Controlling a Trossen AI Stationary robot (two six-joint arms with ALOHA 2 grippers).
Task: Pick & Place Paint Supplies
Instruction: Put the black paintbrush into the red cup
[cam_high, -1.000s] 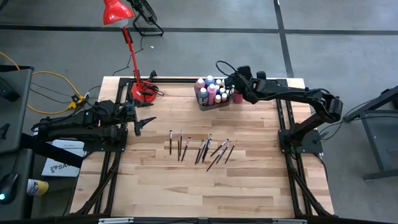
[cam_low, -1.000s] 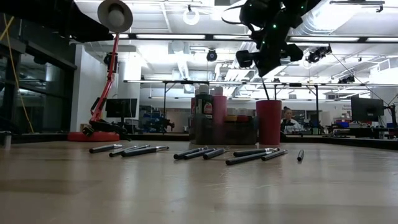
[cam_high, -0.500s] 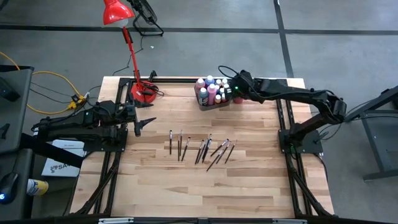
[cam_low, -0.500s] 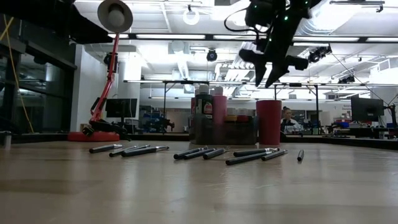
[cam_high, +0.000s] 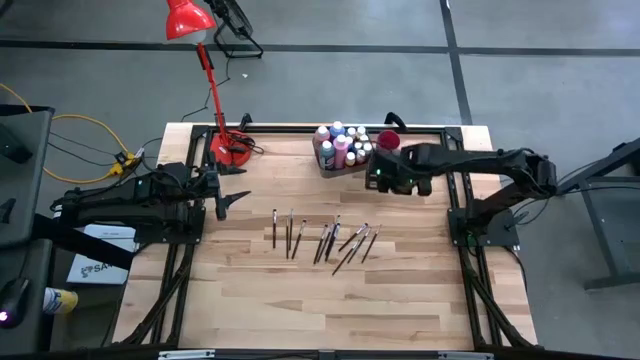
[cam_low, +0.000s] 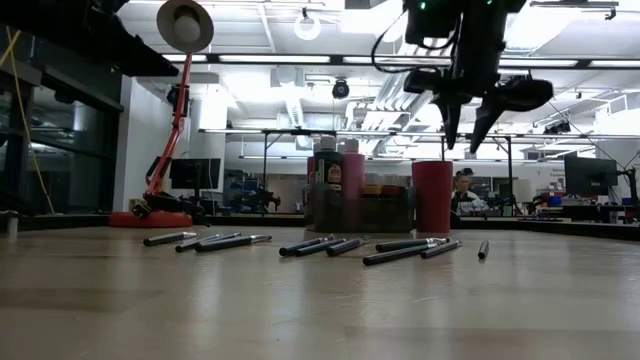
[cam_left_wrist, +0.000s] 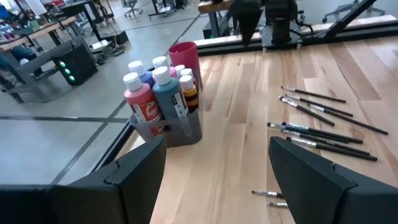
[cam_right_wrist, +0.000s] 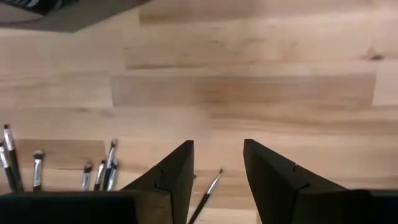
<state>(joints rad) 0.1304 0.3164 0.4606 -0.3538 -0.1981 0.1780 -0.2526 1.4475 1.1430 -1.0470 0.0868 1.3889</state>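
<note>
**Right gripper standing empty above the table, between the bin and the brush row**

The table (cam_high: 400, 290) is carrying all the work. The left arm is waiting over the table's left edge, its left gripper (cam_high: 228, 198) spread wide and holding nothing; the wrist view is showing clear air between its fingers.

The right arm is reaching in from the table's right side. The right gripper (cam_high: 378, 181) is hanging well above the board with its jaws partly parted, and nothing is held between the fingers in the wrist view or the low view. It is pointing down at bare wood.

Just behind the right gripper, the grey bin (cam_high: 340, 166) is holding the paint bottles (cam_high: 338, 145) packed upright, caps up. The red cup (cam_high: 388, 140) is standing beside the bin, close to the gripper's rear.

Ahead of the right gripper and below it, the paintbrushes (cam_high: 325, 238) are lying flat in a loose row, some touching or crossing their neighbours. One stray brush (cam_right_wrist: 208, 190) is showing just beyond the fingertips in the right wrist view.

Handling judgement: the brushes are looking light, thin and stiff, lying low on the wood, so the fingers would need to be closing across the handle near mid-length, square to its axis, on a brush lying apart from the others. The bristle end should be avoided. Round handles are likely to roll or slip out of a shallow pinch.
</note>
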